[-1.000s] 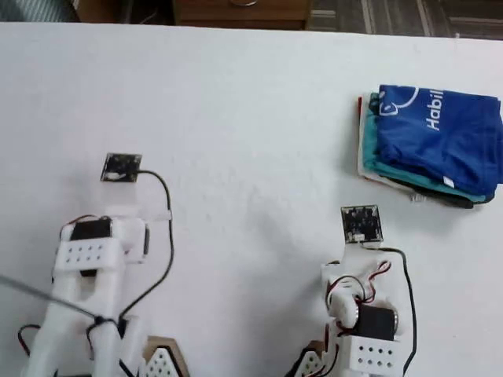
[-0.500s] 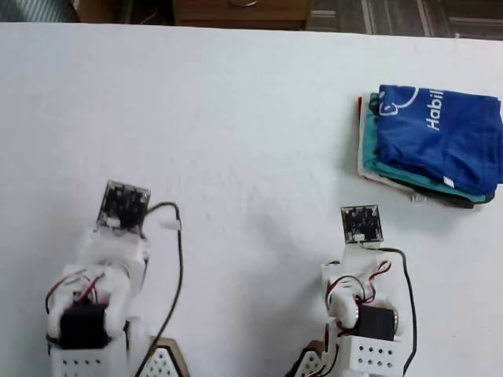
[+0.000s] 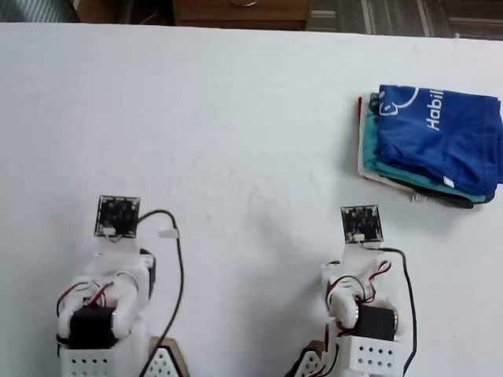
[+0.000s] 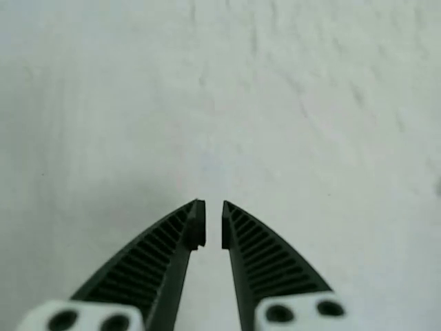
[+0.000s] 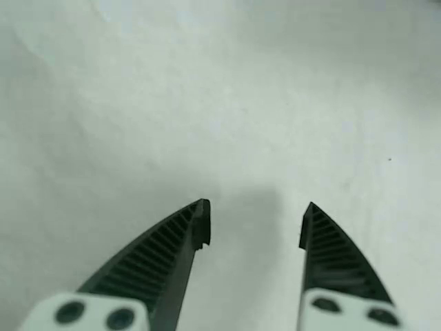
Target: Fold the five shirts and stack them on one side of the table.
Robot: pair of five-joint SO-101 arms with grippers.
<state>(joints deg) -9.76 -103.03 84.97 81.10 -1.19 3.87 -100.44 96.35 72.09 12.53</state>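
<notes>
Folded stack of shirts (image 3: 431,145) lies on the white table (image 3: 236,118), far right, well apart from both arms. The right frame edge cuts it off, so its full width is not seen. Top layer is a blue shirt (image 3: 440,133) with white print. Under it, edges of a teal layer (image 3: 369,149), a pale one, a dark one, and a red sliver at the left side. The layers overlap too closely to count them.

Left arm (image 3: 102,314): near left corner, drawn back, base cut off by the near edge. In the high view its small camera board (image 3: 118,216) and white body cover the claw below.
Left gripper (image 4: 213,224), wrist view: jaws almost together, a thin slit between the tips, nothing held, bare table beneath. The roots of the fingers run out of the frame.

Right arm (image 3: 363,314): near edge, right of centre, nearer to the stack than the left arm, also cut off at the base.
Right gripper (image 5: 255,224), wrist view: jaws plainly spread, a wide gap, nothing held, shadow on the table between the tips.

Past the far table edge is a strip of wooden furniture (image 3: 236,12), cropped by the top of the frame.
</notes>
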